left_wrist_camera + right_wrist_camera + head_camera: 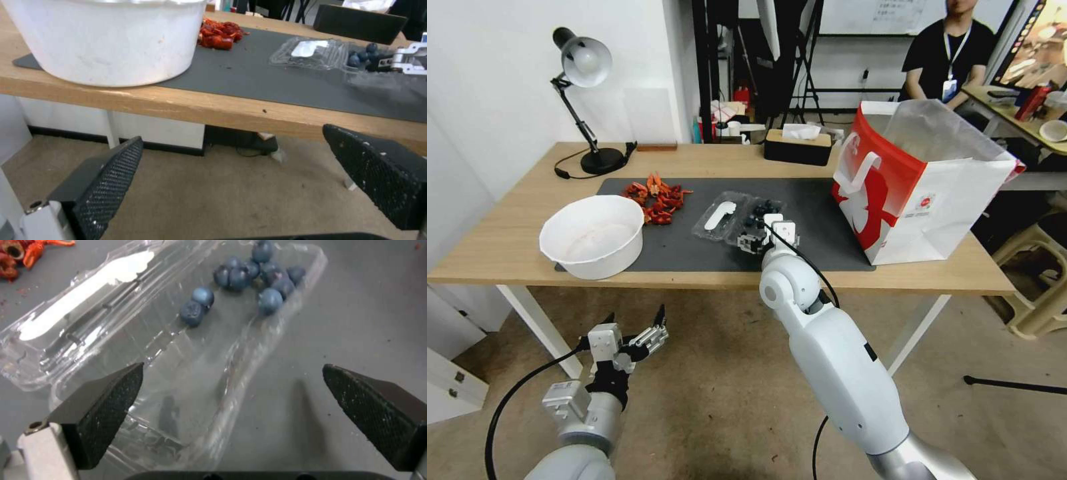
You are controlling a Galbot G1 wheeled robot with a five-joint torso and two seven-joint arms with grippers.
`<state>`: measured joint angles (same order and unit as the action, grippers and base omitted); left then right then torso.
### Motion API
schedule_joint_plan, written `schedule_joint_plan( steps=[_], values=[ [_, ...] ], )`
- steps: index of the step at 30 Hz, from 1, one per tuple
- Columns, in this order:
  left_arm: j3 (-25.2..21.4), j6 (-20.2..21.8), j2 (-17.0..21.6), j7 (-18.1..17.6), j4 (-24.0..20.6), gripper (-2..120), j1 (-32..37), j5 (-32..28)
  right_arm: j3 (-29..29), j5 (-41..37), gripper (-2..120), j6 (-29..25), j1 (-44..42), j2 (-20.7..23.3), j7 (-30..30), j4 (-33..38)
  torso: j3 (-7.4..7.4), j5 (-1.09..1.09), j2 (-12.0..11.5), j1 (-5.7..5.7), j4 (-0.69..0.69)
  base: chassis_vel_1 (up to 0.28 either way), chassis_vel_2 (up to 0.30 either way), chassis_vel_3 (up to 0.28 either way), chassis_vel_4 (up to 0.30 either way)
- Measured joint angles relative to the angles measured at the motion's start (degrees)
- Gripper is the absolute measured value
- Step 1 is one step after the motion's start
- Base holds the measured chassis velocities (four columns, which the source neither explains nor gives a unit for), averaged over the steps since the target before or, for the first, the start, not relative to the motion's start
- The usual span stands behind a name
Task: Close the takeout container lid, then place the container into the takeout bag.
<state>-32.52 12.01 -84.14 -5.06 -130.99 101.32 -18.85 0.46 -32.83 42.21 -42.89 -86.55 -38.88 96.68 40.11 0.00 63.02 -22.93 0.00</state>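
On the dark mat point(707, 250) that covers the middle of the wooden table point(507, 247), the takeout container point(739, 220) lies open, its two halves side by side. Its long axis runs roughly front to back, at a slant to the front edge. The lid point(715, 219), marked by a white oblong piece, is the half toward the left end; the tray half, holding dark blue berries point(242, 276), is toward the right end. In the right wrist view the berries are bunched at the tray's far end, with two lying a little apart from the rest.

The right gripper point(774, 235) reaches over the front edge and sits at the near right part of the tray, fingers point(106, 410) spread wide with nothing between them. One finger hangs over the clear plastic, the other over bare mat. Whether either touches the plastic cannot be told. From the head camera, the gripper hides the tray's near edge.

The takeout bag point(924, 193) stands upright near the right end of the table, mouth open, well apart from the container. A white bowl point(592, 235) sits near the front left corner of the mat, with red crayfish shells point(657, 198) behind it.

The left gripper point(635, 333) is held in front of the table's front edge, released and empty.
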Motion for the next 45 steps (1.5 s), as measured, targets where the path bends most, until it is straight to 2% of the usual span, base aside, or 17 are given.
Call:
schedule_joint_plan(
  steps=[26, 45],
  values=[
    [0.24, -1.68, 0.19, -0.4, 0.6, 100, -0.18, 0.06, 1.57, -0.41, 100, -0.1, -1.87, 1.82, -0.42, 1.36, 0.0, 0.01, 0.0, 0.0, 0.0, 0.0, 0.0, 0.0, 0.0],
    [0.44, -2.46, -0.07, -0.78, 0.67, 100, -0.11, 0.67, 3.08, -3.37, 100, -0.08, -2.5, 6.69, -1.12, 4.62, 0.0, 0.01, 0.01, 0.01, 0.0, 0.0, 0.0, 0.0, 0.0]
  ],
)
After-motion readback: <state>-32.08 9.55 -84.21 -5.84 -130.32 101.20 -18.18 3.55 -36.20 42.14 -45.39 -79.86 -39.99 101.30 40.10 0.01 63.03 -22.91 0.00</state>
